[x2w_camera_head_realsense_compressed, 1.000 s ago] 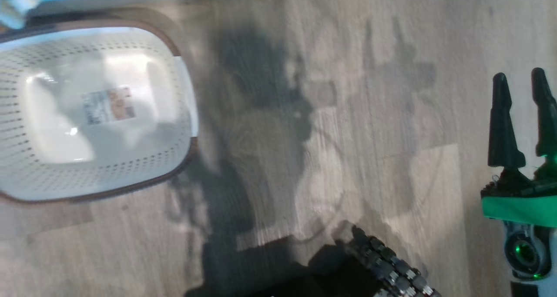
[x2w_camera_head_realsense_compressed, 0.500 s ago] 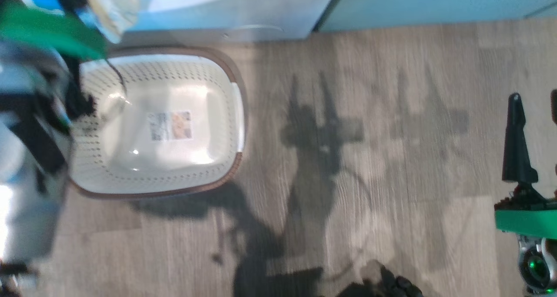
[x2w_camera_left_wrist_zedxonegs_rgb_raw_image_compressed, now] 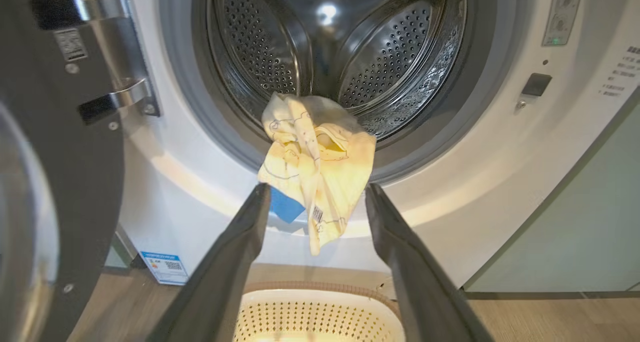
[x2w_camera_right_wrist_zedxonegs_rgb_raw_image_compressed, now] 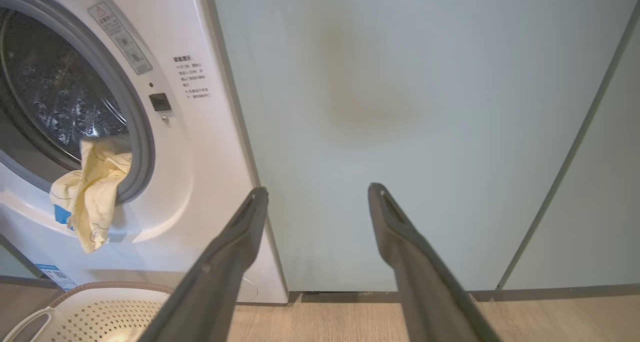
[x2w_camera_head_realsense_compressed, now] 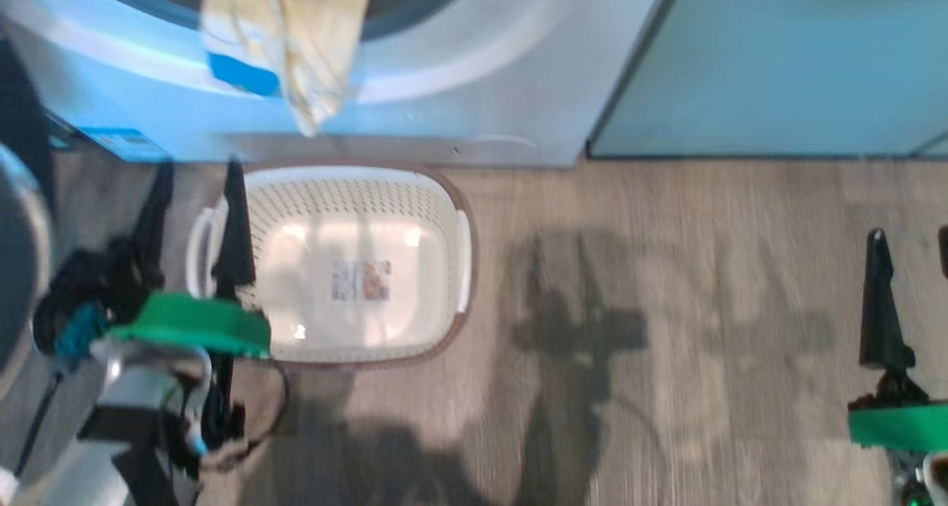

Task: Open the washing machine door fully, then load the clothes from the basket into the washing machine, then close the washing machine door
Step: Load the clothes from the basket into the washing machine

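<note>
Presently listed: washing machine, white front-loader, steel drum exposed; washing machine door, glossy black, swung open at the left of the opening in the left wrist view; clothes, pale yellow bundle with a small blue cloth piece, draped over the grey seal at the drum's lower lip, hanging down the front; basket, on the wood floor just before the machine, label showing on its bottom; left gripper, jaws spread wide, gripping nothing, at the basket's left end; right gripper, jaws spread wide, gripping nothing, facing the pale green cabinet
</note>
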Motion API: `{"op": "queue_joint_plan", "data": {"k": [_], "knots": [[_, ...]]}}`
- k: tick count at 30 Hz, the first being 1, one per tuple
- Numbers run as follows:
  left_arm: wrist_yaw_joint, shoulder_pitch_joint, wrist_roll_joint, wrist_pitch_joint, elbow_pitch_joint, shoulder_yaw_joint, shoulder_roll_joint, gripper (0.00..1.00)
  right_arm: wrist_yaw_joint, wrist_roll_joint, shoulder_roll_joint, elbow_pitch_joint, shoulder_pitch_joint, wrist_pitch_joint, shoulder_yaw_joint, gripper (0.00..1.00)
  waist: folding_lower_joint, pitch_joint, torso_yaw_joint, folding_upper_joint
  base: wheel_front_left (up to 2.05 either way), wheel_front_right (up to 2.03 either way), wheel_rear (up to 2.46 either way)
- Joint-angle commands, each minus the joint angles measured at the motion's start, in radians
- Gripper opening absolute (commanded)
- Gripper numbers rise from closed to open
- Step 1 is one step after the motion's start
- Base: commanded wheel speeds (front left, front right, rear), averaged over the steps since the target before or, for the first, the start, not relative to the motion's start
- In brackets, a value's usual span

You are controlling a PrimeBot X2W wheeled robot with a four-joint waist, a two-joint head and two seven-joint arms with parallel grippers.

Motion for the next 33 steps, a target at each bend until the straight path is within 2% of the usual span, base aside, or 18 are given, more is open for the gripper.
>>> {"op": "queue_joint_plan", "data": {"k": [1, 11, 19, 33], "knots": [[0.009, 0.008, -0.011, -0.011, -0.034, 0.044, 0.016, 1.00, -0.003, -0.012, -0.017, -0.026, 0.013, -0.006, 0.013, 1.00, 0.0002, -0.066, 0.045, -0.0001, 0.00, 0.00, 0.00], [0.009, 0.128, -0.020, -0.024, 0.000, 0.026, -0.019, 1.00, -0.003, -0.044, -0.017, 0.002, 0.077, -0.006, 0.014, 1.00, 0.0002, -0.211, 0.094, -0.0001, 0.00, 0.00, 0.00], [0.004, 0.182, -0.022, -0.027, 0.031, 0.007, -0.029, 1.00, -0.003, -0.054, -0.017, 0.021, 0.119, -0.006, 0.032, 1.00, 0.0002, -0.303, 0.107, -0.0001, 0.00, 0.00, 0.00], [0.007, 0.235, -0.040, -0.005, 0.031, -0.001, -0.023, 1.00, -0.003, -0.042, -0.017, 0.032, 0.158, -0.006, 0.046, 1.00, 0.0002, -0.364, 0.089, -0.0001, 0.00, 0.00, 0.00]]}}
